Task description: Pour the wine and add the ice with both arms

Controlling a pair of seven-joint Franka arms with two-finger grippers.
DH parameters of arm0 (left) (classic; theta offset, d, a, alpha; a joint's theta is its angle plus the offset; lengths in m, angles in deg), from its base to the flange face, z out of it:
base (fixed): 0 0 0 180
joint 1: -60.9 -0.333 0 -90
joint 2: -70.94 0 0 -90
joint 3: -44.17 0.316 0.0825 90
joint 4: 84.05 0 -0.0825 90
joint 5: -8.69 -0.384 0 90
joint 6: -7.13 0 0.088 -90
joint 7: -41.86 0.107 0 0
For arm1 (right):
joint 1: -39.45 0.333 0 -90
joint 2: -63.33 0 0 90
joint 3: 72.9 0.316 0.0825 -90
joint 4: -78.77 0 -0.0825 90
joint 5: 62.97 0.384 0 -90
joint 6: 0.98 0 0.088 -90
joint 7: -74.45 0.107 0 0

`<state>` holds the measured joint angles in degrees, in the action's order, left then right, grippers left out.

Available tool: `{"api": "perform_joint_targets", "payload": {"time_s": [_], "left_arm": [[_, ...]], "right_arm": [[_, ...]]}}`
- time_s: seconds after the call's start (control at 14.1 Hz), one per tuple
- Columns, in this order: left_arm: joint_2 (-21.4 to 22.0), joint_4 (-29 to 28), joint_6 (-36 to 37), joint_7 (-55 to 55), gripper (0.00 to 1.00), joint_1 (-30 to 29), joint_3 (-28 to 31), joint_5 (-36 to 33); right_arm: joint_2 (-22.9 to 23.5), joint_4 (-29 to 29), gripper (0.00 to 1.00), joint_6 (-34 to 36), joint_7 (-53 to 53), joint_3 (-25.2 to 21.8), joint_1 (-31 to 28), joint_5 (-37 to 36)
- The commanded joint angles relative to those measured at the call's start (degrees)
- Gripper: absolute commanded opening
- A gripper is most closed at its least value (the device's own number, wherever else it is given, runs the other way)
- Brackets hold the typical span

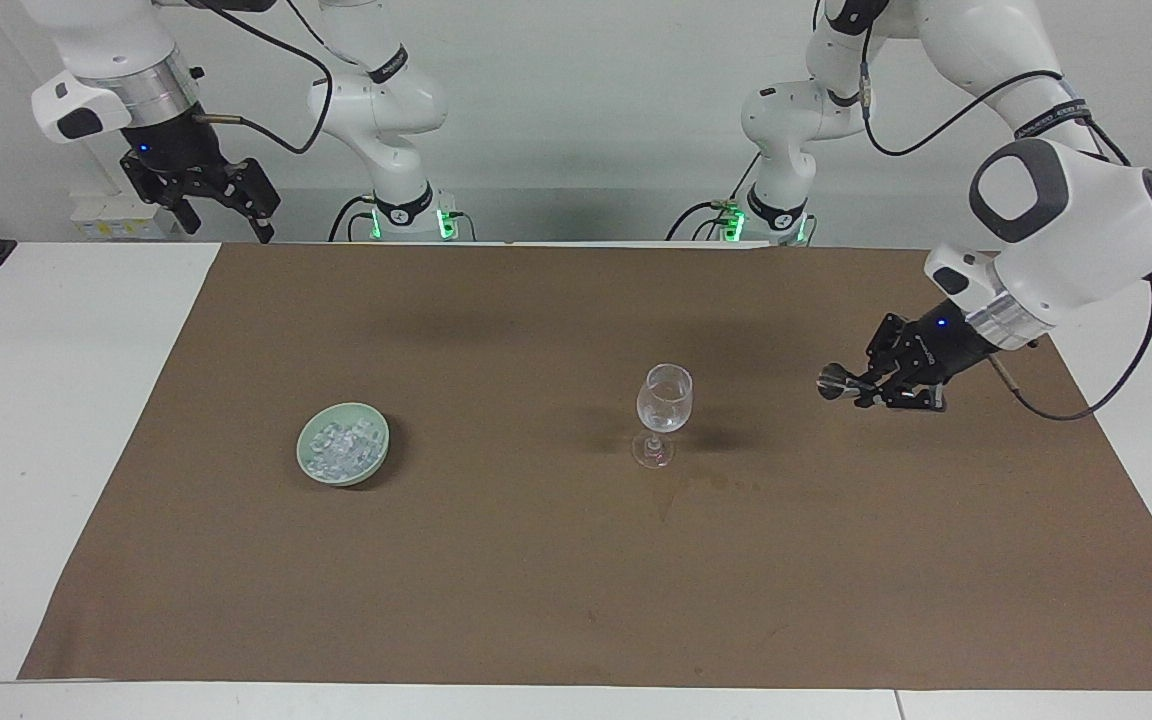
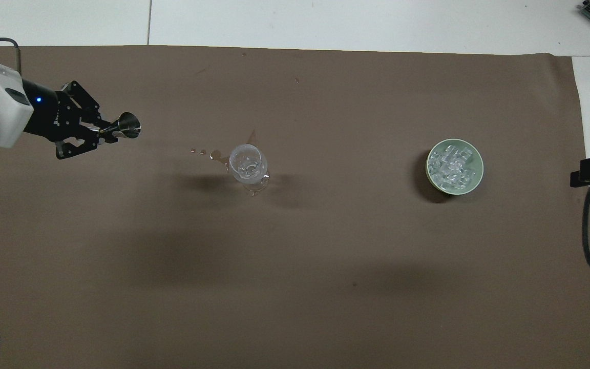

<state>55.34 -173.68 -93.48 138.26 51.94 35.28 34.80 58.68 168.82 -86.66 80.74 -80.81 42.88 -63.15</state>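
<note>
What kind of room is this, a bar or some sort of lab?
Most likely a robotics lab staging a bar task: two white robot arms stand at a table under a brown mat, with just a wine glass and a bowl of ice.

I see the wine (image 1: 663,412) as a little clear liquid low in the upright stemmed glass (image 1: 664,396) mid-mat. The ice (image 1: 342,447) is a heap of small glassy chunks in the pale green bowl (image 1: 377,452), well apart toward the right arm's end of the counter.
</note>
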Motion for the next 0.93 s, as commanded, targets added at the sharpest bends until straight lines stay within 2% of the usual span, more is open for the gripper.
{"api": "perform_joint_targets", "payload": {"time_s": [0.0,0.43,0.85], "left_arm": [[-1.9,-0.2,4.7,5.5,0.00,-4.6,-0.6,6.4],[-11.5,-0.5,16.1,18.5,0.00,-16.0,-0.7,20.6],[-24.3,-0.6,20.6,28.8,0.00,-25.0,-1.3,34.3]], "right_arm": [[-1.4,1.7,1.00,-0.8,-0.7,0.4,-0.8,1.6],[-1.4,1.7,1.00,-0.8,-0.7,0.4,-0.8,1.6],[-1.4,1.7,1.00,-0.8,-0.7,0.4,-0.8,1.6]]}}
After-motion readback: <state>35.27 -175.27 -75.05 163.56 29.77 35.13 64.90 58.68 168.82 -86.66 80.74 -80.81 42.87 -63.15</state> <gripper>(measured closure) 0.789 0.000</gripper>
